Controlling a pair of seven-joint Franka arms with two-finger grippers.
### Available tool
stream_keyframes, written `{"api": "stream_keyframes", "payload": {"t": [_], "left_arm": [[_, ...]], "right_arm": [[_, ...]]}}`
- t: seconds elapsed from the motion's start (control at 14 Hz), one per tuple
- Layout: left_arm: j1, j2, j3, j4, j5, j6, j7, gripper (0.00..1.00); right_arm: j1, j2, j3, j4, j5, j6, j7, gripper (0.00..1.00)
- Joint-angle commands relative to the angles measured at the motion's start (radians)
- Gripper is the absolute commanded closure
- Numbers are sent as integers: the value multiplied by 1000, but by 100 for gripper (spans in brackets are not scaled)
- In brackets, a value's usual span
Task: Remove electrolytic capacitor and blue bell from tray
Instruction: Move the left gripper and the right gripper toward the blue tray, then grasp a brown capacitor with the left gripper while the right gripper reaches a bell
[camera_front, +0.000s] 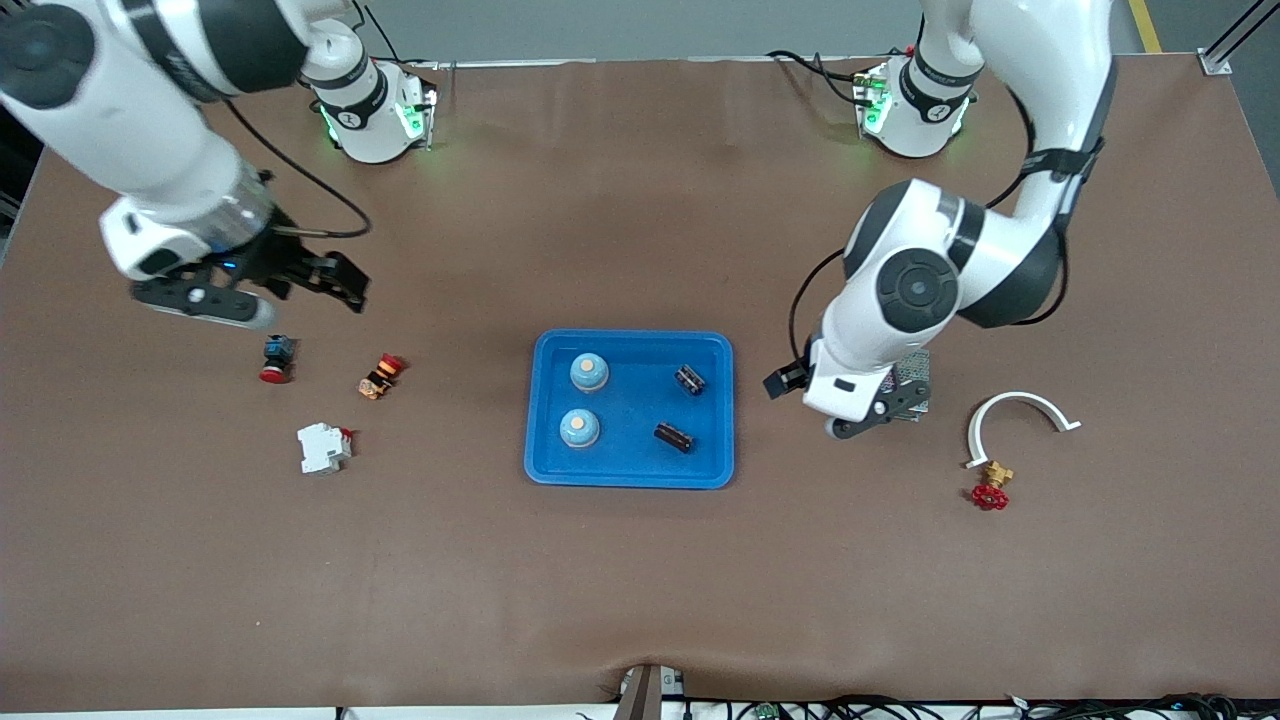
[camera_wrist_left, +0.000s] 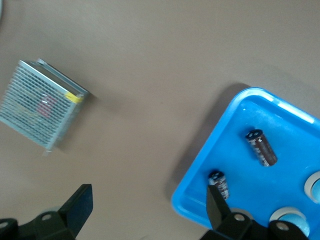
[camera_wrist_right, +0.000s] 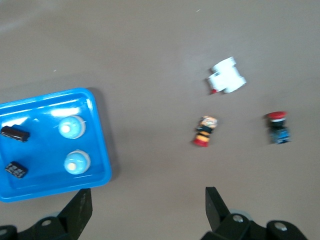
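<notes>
While waiting on the first pick, judging this as the approach step: nothing lifted, all four parts sitting in the tray (camera_front: 634, 404).

- Seeing the left gripper (camera_wrist_left: 147, 205) hovering at 3 o'clock off the tray, partly over the mesh box (camera_front: 914, 372), fingers spread wide, holding nothing.
- Seeing the right gripper (camera_wrist_right: 146, 205) hanging at 10 o'clock, well apart from the tray, near the small toy figures, also wide open and empty.
- Reading clock positions from the tray's centre, front view: two capacitors (camera_front: 690, 380) lying on their sides at 2 and 4 o'clock, dark and cylindrical; two blue bells (camera_front: 589, 372) standing upright at 10 and 8 o'clock, domed, pale spot on top.

Next, probably: sliding the left gripper toward 9 o'clock, dropping over a capacitor, squaring the fingers across its body. Expecting it to roll if nudged.
</notes>
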Motion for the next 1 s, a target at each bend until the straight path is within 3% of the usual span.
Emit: {"api": "stream_keyframes", "payload": {"t": [0.0,0.36,0.64,0.93], "left_arm": [[-29,63,4,16,4,67,-96,0],[-88,149,5,14,4,209,-257,0],[-137,220,4,19,-4,301,-355,14],[-180,255,5,19,-4,315,-400,19]], "right_arm": [[69,72,-11,13,2,64,51,0],[174,226,-11,50,4,191,51,0],[218,323,-11,53,4,289,157,0],[282,415,-11,53,1,357,248,0]]}}
